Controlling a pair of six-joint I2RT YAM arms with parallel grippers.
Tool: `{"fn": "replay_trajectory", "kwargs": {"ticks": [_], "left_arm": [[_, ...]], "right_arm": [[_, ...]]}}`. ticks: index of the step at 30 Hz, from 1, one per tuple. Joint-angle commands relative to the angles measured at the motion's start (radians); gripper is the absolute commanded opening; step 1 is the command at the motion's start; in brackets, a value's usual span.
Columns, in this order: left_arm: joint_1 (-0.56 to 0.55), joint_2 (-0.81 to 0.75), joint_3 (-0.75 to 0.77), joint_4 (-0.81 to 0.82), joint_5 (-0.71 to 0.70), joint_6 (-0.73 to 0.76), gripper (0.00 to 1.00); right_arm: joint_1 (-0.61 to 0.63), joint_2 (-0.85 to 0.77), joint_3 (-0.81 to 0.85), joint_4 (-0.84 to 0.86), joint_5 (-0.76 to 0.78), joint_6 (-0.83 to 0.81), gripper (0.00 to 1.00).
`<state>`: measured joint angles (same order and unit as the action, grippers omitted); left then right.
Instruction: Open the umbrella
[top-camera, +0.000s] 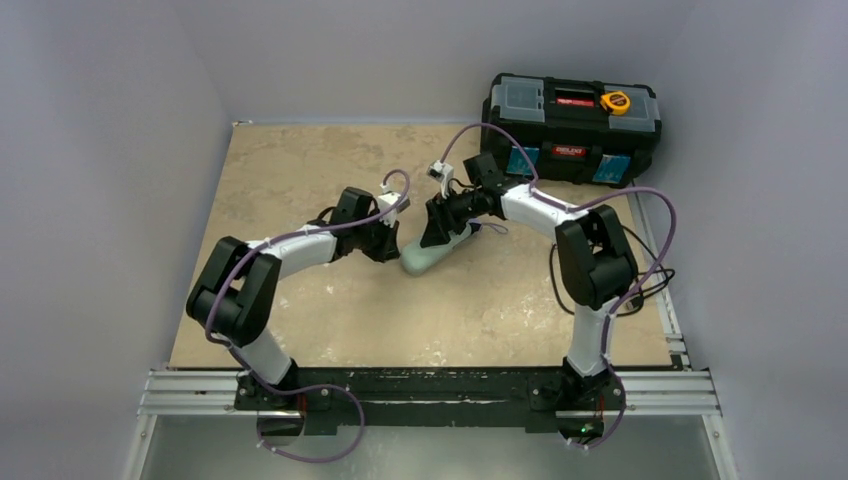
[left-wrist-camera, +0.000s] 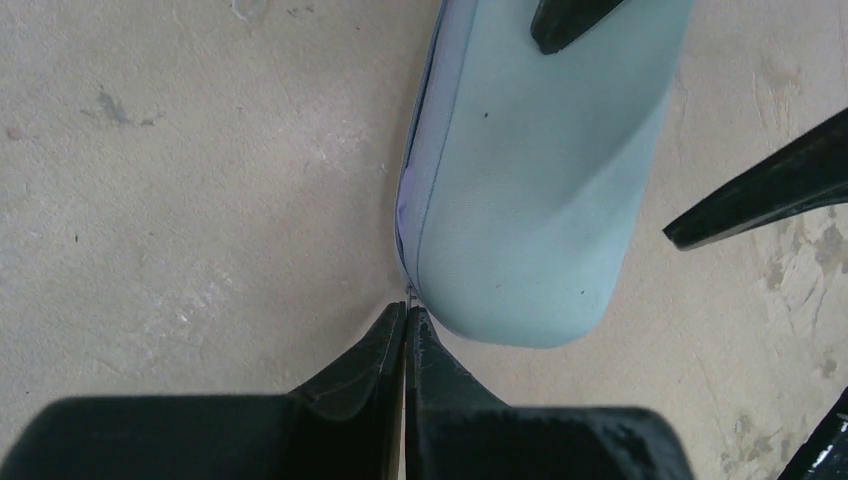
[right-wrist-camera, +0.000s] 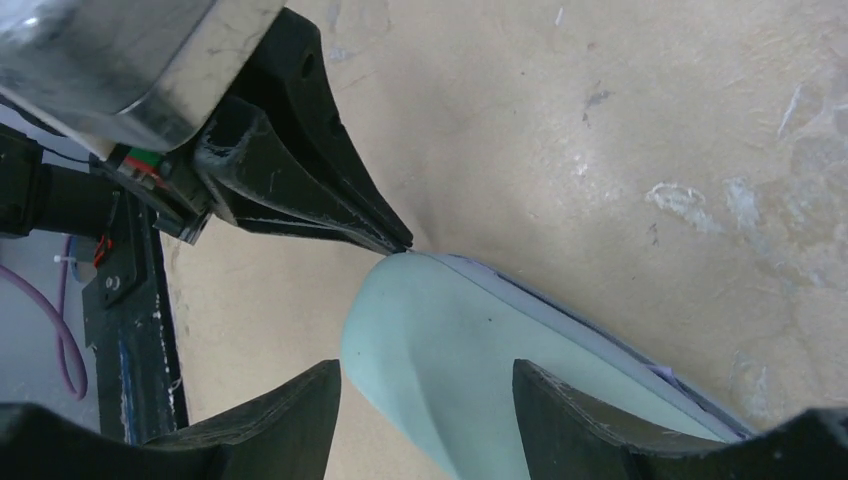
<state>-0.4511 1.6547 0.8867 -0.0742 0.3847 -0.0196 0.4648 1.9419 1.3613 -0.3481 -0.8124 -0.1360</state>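
Mint-green cloth wraps the umbrella (top-camera: 437, 254), which lies flat in the middle of the tan table (top-camera: 280, 170), so it is not open yet. From above, its long side runs from near-left up to far-right. The left gripper (top-camera: 388, 243) is at its near-left end and the right gripper (top-camera: 440, 228) is over its middle, so both are close. A black toolbox (top-camera: 570, 115) sits well apart, past the far right corner. In the left wrist view, the left gripper (left-wrist-camera: 407, 318) has its two fingers pressed tight together. Their tips are right at the round end of the green cover (left-wrist-camera: 530, 180), beside a thin lavender seam. I cannot tell if they pinch anything small there. In the right wrist view, the right gripper (right-wrist-camera: 428, 372) is wide open with one finger over the cover and the other out past its edge, and I cannot tell if they touch it. The umbrella stretches away to the right from those fingers. I think the cover has to come off first, so the next pull should go along that long side.
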Motion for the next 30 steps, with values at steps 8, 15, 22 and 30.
{"fn": "replay_trajectory", "kwargs": {"ticks": [8,15,22,30], "left_arm": [[0.017,-0.113,-0.126,0.166,0.109,-0.107,0.0],[0.013,-0.16,-0.201,0.184,0.121,-0.164,0.0],[0.018,-0.121,-0.161,0.17,0.089,-0.214,0.0],[0.03,-0.028,-0.035,0.083,0.093,-0.187,0.0]], "right_arm": [[-0.015,0.083,-0.113,0.243,0.106,0.219,0.32],[-0.015,0.066,-0.167,0.266,0.164,0.195,0.28],[-0.043,-0.012,-0.094,0.121,0.107,-0.005,0.63],[-0.062,-0.181,-0.007,-0.216,-0.027,-0.642,0.86]]}}
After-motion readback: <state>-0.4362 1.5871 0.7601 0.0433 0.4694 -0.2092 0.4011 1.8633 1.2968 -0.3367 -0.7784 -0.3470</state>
